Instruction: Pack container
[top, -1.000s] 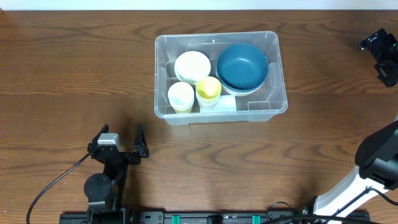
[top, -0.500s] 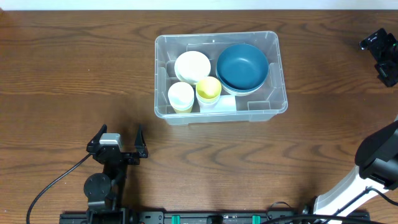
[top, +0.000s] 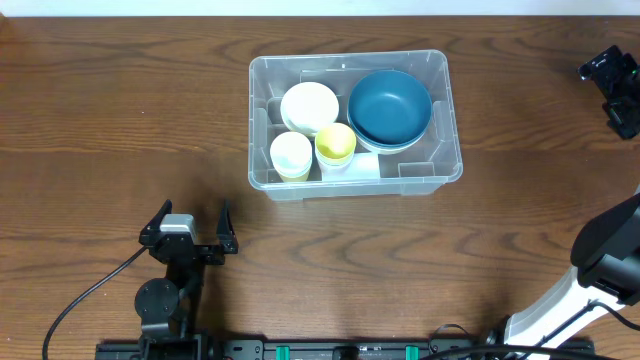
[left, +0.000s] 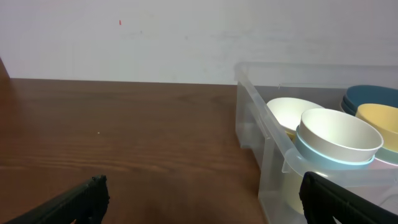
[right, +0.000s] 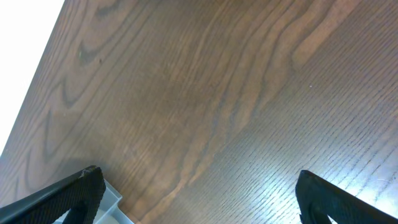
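Observation:
The clear plastic container (top: 258, 120) stands at the table's centre. Inside it are a white bowl (top: 309, 107), stacked blue bowls (top: 390, 108), a white cup (top: 291, 154) and a yellow cup (top: 335, 144). My left gripper (top: 190, 225) rests near the front edge, left of the container and apart from it, open and empty. In the left wrist view its gripper (left: 202, 202) faces bare table left of the container's wall (left: 273, 134), with the white cup (left: 339, 137) just behind that wall. My right gripper (top: 605, 95) hangs at the far right edge, open and empty. The right wrist view shows that gripper (right: 199, 199) over bare wood, with the container's corner (right: 112, 208) at lower left.
A black cable (top: 80, 300) runs from the left arm's wrist towards the front left. A mounting rail (top: 340, 350) lines the table's front edge. A white wall (left: 155, 37) rises behind the far edge. Brown wood surrounds the container on all sides.

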